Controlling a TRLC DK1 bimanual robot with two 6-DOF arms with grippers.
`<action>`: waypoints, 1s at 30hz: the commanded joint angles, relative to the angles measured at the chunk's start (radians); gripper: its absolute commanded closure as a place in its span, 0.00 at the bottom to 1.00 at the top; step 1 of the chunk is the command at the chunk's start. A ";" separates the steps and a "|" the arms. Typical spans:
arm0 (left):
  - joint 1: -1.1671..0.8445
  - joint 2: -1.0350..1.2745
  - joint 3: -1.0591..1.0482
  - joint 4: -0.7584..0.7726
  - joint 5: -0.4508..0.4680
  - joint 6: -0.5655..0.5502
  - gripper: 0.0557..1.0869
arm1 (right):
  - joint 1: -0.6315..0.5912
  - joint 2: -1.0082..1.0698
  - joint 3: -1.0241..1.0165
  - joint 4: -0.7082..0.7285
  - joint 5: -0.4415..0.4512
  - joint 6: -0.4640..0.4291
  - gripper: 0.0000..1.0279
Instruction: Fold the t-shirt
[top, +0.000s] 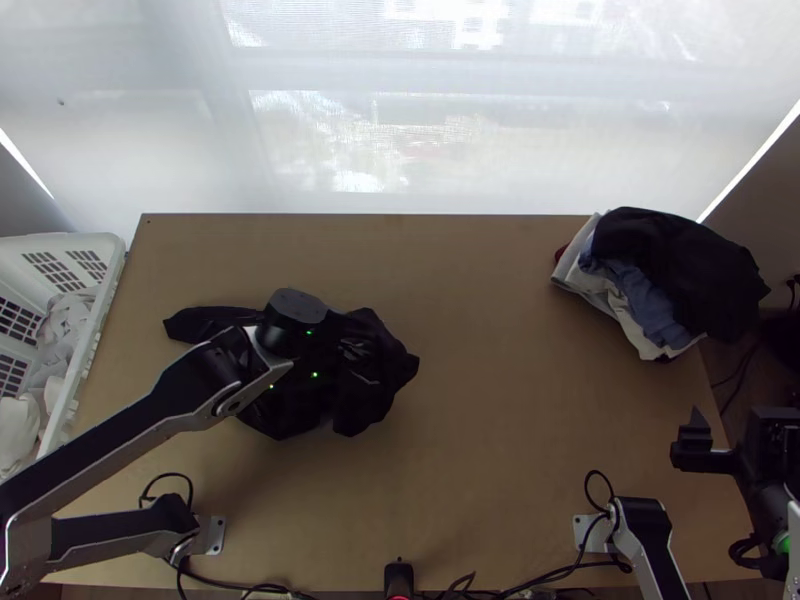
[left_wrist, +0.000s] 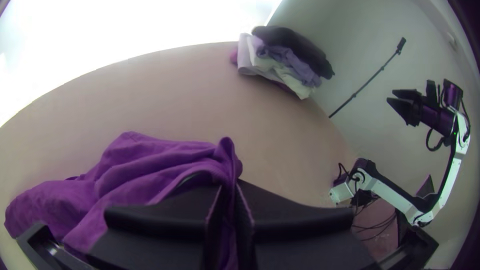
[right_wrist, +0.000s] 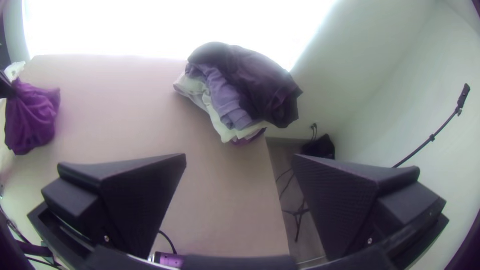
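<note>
T-shirt (top: 375, 385) of dark, bunched cloth (left of centre in the top view) should handle light and limp: with the left black two-fingered gripper (left_wrist: 229, 187) closed on a gathered fold (left_wrist: 227, 149) and the matching right gripper (right_wrist: 240, 156) open, grasp a loose outer edge (top: 409, 368) before spreading.

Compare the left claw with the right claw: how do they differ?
The left claw is shut on the shirt; the right claw is open, with nothing between its jaws. The left claw is over the table's left half; the right claw is near its right edge. Both are black.
</note>
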 joint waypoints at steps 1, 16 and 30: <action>-0.127 0.091 0.048 0.004 0.000 0.013 0.94 | -0.002 0.022 -0.017 0.014 -0.016 -0.001 0.04; -0.128 0.094 0.166 -0.177 0.017 0.076 0.05 | 0.093 0.100 -0.072 0.096 -0.025 -0.027 0.04; 0.537 -0.242 -0.060 -0.283 0.021 0.176 0.05 | 0.604 0.376 0.043 0.137 -0.023 -0.130 0.05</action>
